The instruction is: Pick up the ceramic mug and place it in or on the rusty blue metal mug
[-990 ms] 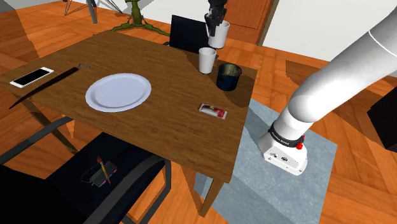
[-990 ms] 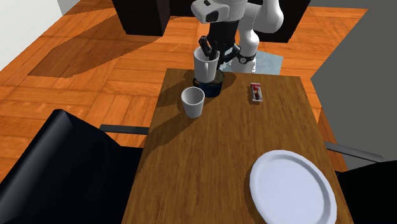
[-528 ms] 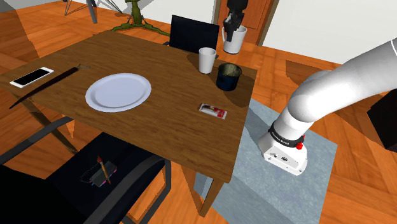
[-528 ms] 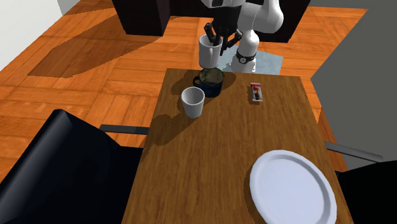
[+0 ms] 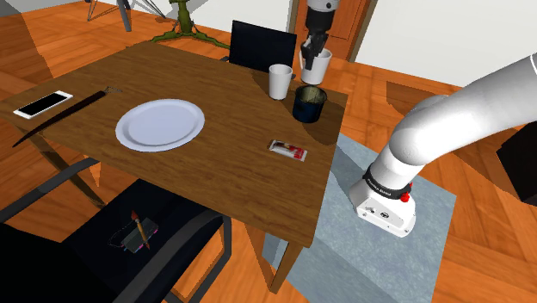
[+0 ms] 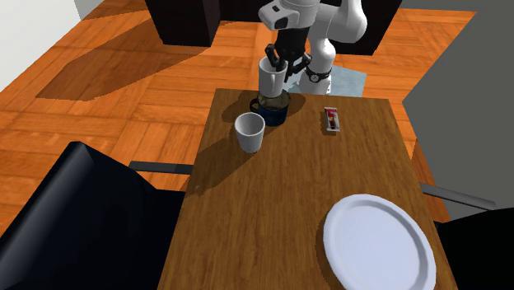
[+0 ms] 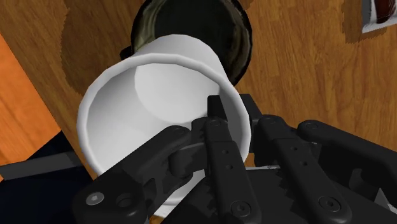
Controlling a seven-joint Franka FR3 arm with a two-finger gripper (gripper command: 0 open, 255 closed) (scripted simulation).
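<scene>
Above the dark blue mug [image 5: 308, 105], close over its rim, hangs the white mug [image 5: 316, 62]. The jaws pinch its wall, one finger inside the mouth and one outside, as the wrist view shows. From the second exterior view the white mug's base sits almost on the blue mug's opening. The wrist view shows that base covering part of the dark mouth, a little off centre.

The pick-up looks done and the placing step is in hand. The next move, as I judge it, is a small sideways correction to centre the base over the blue mug. Then comes a slow straight descent, with the jaws opening only once the white mug bears its weight there. The two mugs look close in width, so the white one may seat on the rim rather than drop inside, and a tilted release could tip it.

Room is tight on one side. A second white cup [image 5: 280, 81] stands just beside the blue mug, on the shoulder view's left of it. The blue mug itself stands near the table [image 5: 224, 95] corner, so a push could slide it toward the edge. A small packet [image 5: 287, 151] lies well apart from the blue mug, and the white plate [image 5: 160, 124] farther still. Over the blue mug the air is open.
</scene>
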